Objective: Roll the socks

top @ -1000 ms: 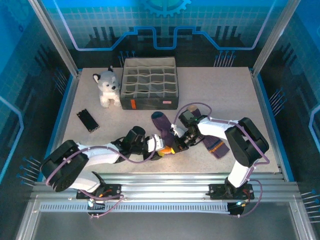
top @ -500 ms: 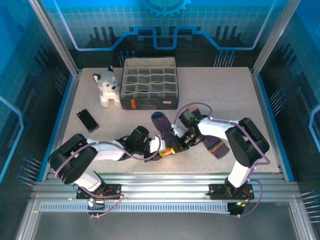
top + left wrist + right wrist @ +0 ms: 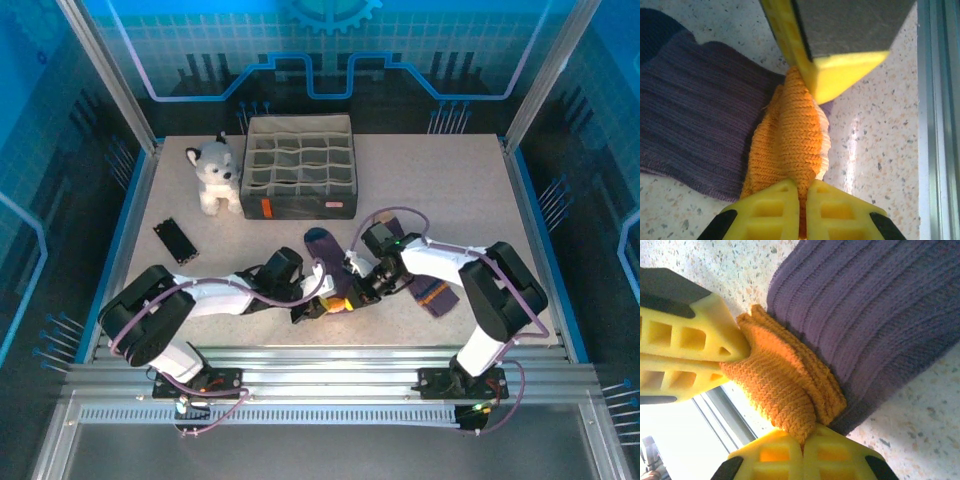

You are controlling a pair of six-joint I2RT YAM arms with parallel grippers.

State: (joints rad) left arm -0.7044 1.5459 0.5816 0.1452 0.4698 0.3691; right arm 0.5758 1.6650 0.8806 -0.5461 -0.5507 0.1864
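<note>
The purple sock with a navy toe lies mid-table, and its orange cuff is pinched from both sides. My left gripper is shut on one edge of the cuff, fingertips meeting at the knit. My right gripper is shut on the opposite edge, its jaws closed at the fold. The cuff is bunched and stretched between the two. The sock's purple leg runs away from the cuff. The second purple sock, with a striped band, lies partly under my right arm.
A grey fabric organiser box with several cells stands at the back. The plush husky sits left of it. A small black object lies at the left. The table's metal front rail runs close in front of the grippers.
My left arm has turned its gripper a little. My left gripper has closed and my right one stays shut on the orange cuff, which is now more bunched between them.
</note>
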